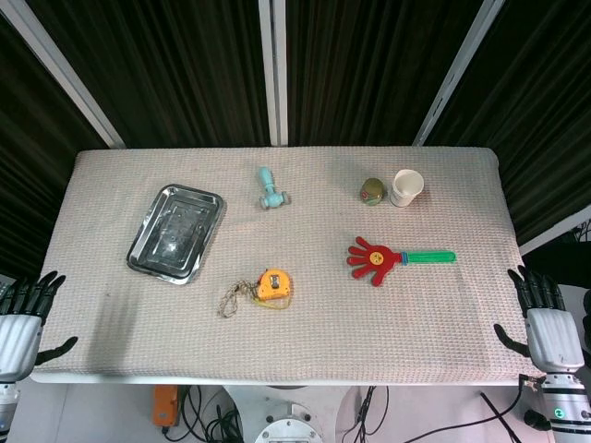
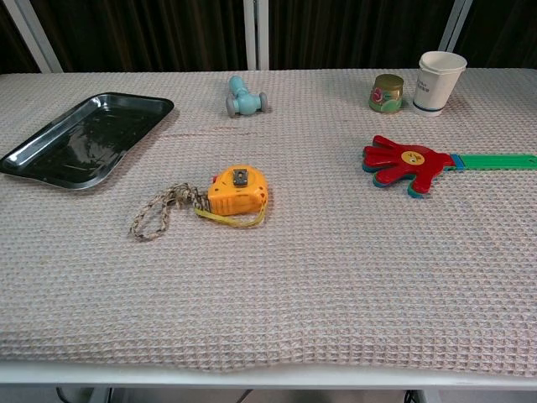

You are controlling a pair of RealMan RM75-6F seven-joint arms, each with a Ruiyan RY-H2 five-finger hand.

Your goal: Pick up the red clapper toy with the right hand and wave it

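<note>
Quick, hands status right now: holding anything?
Left hand: open, holding nothing, at the table edge.
Right hand: open, holding nothing; clapper lies untouched on the table.

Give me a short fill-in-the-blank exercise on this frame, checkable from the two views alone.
1. The red clapper toy has a ____ handle.
2. The orange tape measure has a ____ loop attached to it.
3. Beside the small tin stands a white paper ____.
4. The right hand holds ____, and so does the left hand.

Missing words: green; cord; cup; nothing
</note>
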